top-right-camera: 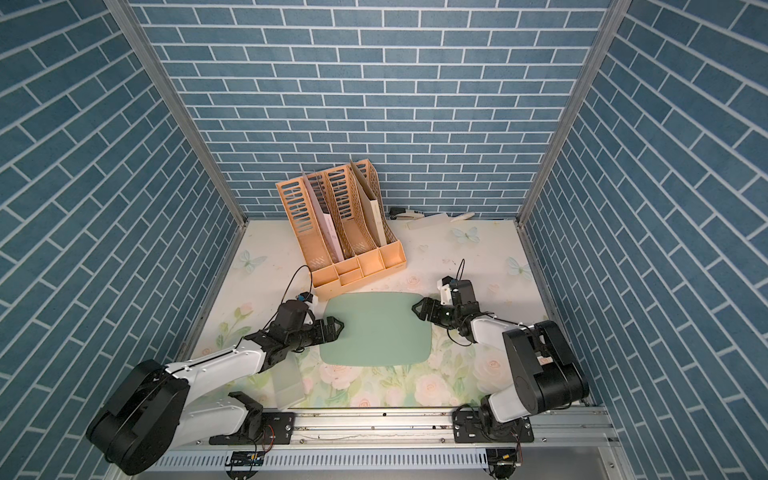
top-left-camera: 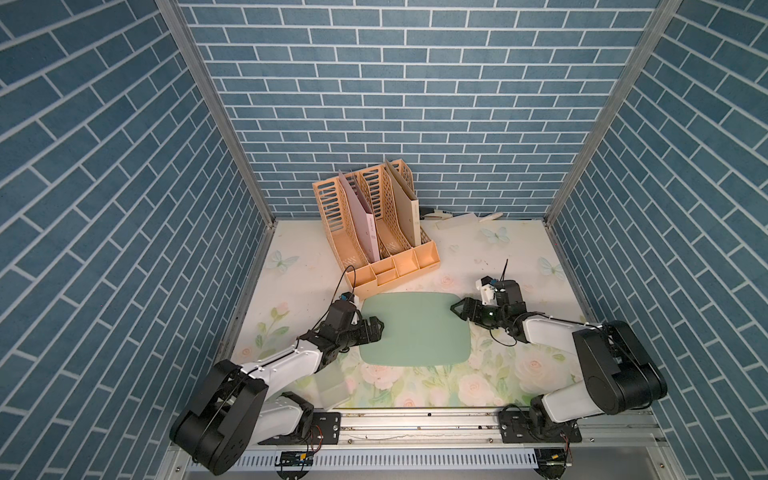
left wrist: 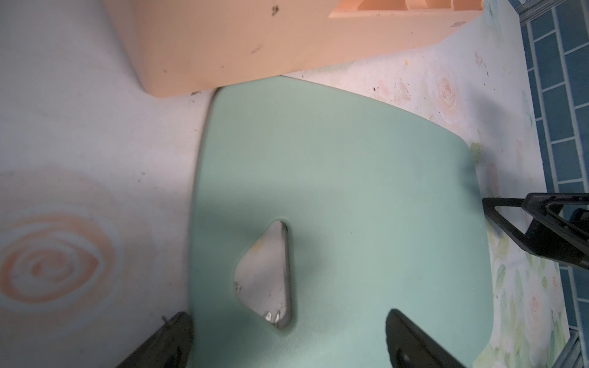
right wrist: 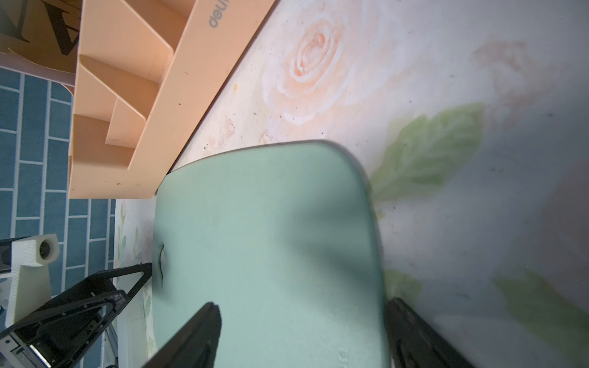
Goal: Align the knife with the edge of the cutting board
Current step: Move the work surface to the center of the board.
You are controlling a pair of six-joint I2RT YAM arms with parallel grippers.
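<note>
Though both top views show the cream-white, broad-bladed knife (top-left-camera: pixel 456 222) lying by the back wall, well apart from the flat mint-green cutting board (top-right-camera: pixel 376 330), the left wrist view shows the left gripper (left wrist: pixel 287 315) spread astride the board's holed edge. The right wrist view shows the right gripper (right wrist: pixel 302 304) spread astride the opposite edge.

Your left arm (top-left-camera: pixel 291 359) and right arm (top-left-camera: pixel 548 332) wear white shells between bulky black joints, thin black cables (top-left-camera: pixel 343 282) loop above the wrists, and the left gripper (top-left-camera: pixel 380 328) and right gripper (top-left-camera: pixel 455 309) have black, open-framed triangular fingers (left wrist: pixel 554 242).
</note>
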